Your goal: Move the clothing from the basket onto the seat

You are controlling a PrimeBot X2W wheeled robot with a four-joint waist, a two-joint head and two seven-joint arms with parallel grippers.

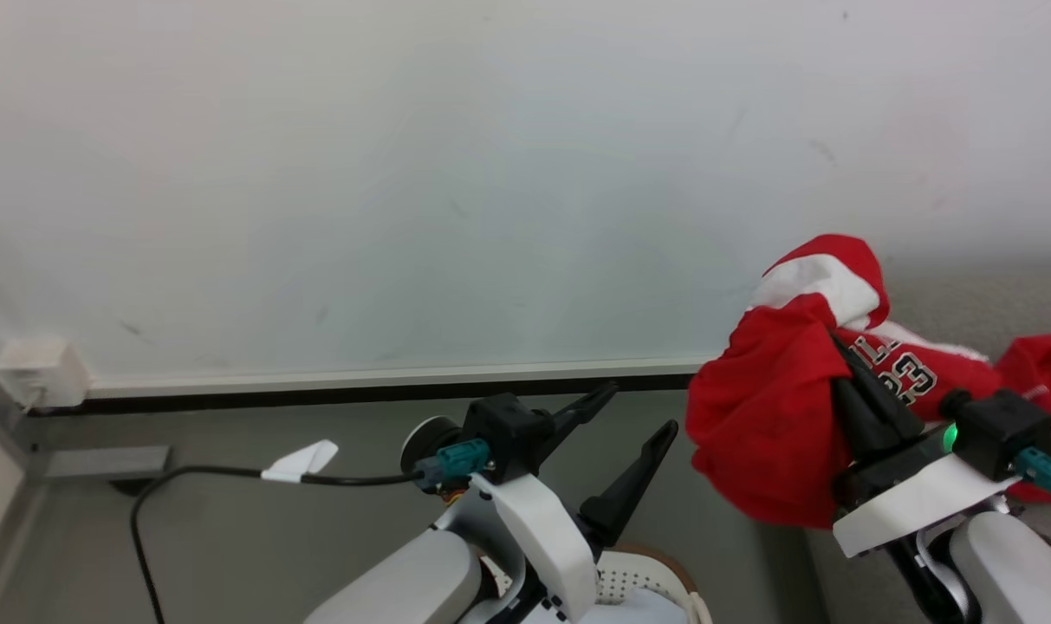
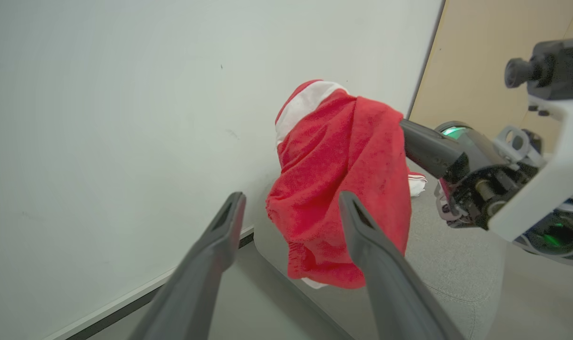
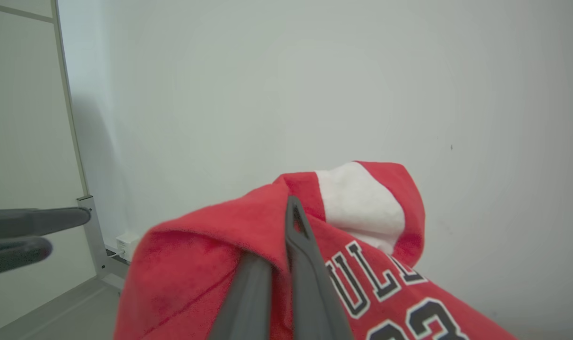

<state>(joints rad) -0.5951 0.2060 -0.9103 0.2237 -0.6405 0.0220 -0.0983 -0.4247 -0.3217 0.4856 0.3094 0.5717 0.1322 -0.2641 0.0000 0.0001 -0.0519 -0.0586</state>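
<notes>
Clenching garment (image 1: 768,433) in right jaws, hung at seat (image 1: 967,303) edge, with left jaws spread, empty, above basket (image 1: 638,585). Noted another red piece (image 1: 1041,364) already on seat; drop not yet made.

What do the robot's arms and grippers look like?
Both the left gripper and the right gripper have two long, dark grey, tapering fingers on a black base with a white cover. The forearms are rounded and pale grey. A teal connector sits on each wrist; the left one carries a black cable with a white tag. A green light glows on the right wrist.
</notes>
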